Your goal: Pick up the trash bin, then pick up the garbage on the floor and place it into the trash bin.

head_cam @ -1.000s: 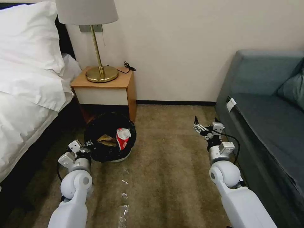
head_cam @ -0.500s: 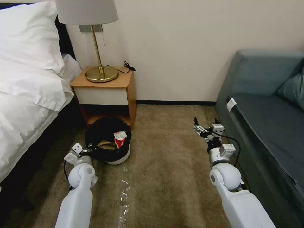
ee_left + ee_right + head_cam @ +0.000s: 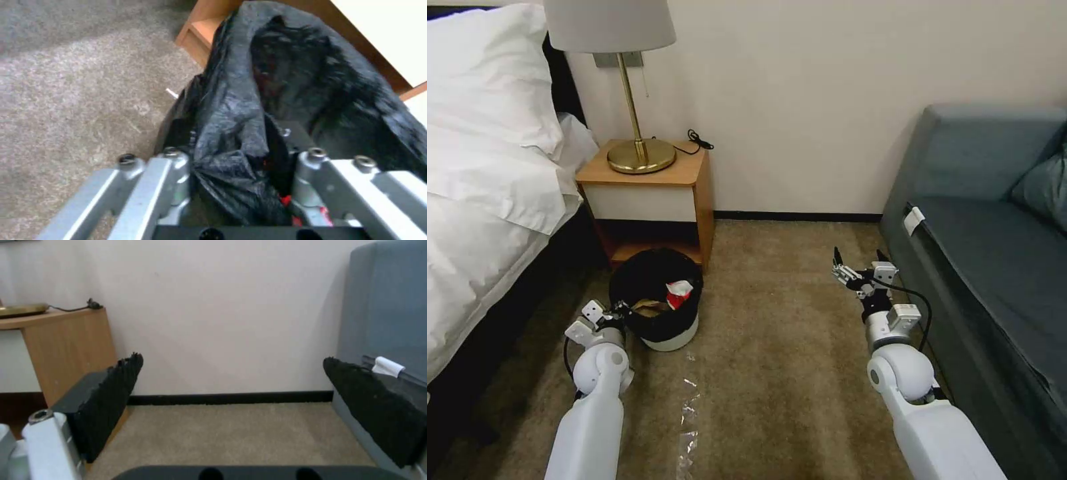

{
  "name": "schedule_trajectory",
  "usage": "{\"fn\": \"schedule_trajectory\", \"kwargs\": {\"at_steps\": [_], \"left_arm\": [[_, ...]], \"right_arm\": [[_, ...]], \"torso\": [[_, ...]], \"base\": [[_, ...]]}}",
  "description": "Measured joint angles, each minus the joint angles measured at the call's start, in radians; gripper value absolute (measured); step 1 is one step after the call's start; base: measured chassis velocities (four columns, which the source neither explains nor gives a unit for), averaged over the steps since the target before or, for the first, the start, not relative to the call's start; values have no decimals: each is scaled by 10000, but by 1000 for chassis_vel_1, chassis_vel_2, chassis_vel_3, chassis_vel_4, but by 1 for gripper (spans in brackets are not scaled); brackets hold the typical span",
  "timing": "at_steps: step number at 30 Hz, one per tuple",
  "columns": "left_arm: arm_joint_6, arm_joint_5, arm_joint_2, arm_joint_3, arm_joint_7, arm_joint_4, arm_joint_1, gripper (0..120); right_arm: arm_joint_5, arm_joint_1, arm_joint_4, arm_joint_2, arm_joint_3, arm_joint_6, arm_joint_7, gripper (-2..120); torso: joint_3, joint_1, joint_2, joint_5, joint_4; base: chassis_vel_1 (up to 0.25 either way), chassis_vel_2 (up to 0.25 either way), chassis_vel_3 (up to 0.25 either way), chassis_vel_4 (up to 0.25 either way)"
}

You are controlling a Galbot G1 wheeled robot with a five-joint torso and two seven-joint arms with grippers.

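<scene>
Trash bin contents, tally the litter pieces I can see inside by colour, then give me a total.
In the trash bin:
Red and white packet: 1
Brown wrapper: 1
Total: 2 visible; anything deeper in the black bag is hidden.

Trash bin (image 3: pixel 671 337) floor contact unclear; bed (image 3: pixel 480 200) cut off.

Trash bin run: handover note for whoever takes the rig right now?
Left gripper: opening at the trash bin's near rim, black bag bunched between its fingers.
Right gripper: open, holding nothing, above the carpet beside the sofa.
Bin sits low in front of the nightstand, upright or nearly so; a red packet and a brown wrapper lie inside.
Done: bin lowered, those pieces are in.
Left: clear plastic on the carpet near the left arm. Whether the bin touches the floor is unclear.
</scene>
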Motion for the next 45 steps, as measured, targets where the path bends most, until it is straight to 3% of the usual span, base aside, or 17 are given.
{"fn": "schedule_trajectory", "kwargs": {"at_steps": [7, 10, 13, 14, 16, 19, 21, 26, 32, 45], "left_arm": [[53, 11, 20, 14, -27, -406, 152, 66], [182, 7, 49, 56, -40, -902, 352, 76], [356, 473, 178, 173, 117, -1935, 772, 90], [356, 473, 178, 173, 117, -1935, 772, 90], [312, 1757, 405, 183, 1136, -2763, 1150, 98], [290, 2358, 514, 161, 1640, -3007, 1268, 100], [198, 3556, 720, 8, 2538, -3267, 1379, 100], [223, 4343, 929, -58, 3210, -3581, 1533, 100], [181, 5503, 1222, -160, 4592, -3930, 1815, 100], [-1106, 5051, 1152, 112, 4618, -3559, 1620, 100]], "right_arm": [[20, 42, -5, -65, 73, 4, -52, 100], [26, 9, 5, -41, 139, 12, -93, 100], [-8, -41, -20, 29, 182, 44, -123, 100], [-8, -41, -20, 29, 182, 44, -123, 100], [-34, -69, -51, 135, 197, 53, -120, 100], [-69, -82, -65, 186, 199, 65, -117, 100], [-153, -132, -64, 330, 247, 96, -113, 100], [-217, -233, 4, 466, 362, 107, -111, 100], [-280, -368, 27, 572, 530, 165, -139, 100], [-391, -499, 21, 697, 570, 227, -209, 100]], "torso": [[0, 0, 0, -1, 0], [1, 0, 0, -3, 0], [0, 0, 0, -3, -1], [0, 0, 0, -3, -1], [0, 0, 0, 1, 0], [0, 0, 0, 1, 0], [0, 0, 0, 0, 0], [0, 0, 0, -2, -1], [0, 0, 0, -1, 0], [0, 0, 0, -1, -1]], "base": [[0, 0, 0, 0], [0, 0, 0, 0], [0, 0, 0, 0], [0, 0, 0, 0], [0, 0, 0, 0], [0, 0, 0, 0], [0, 0, 0, 0], [0, 0, 0, 0], [0, 0, 0, 0], [0, 0, 0, 0]]}}
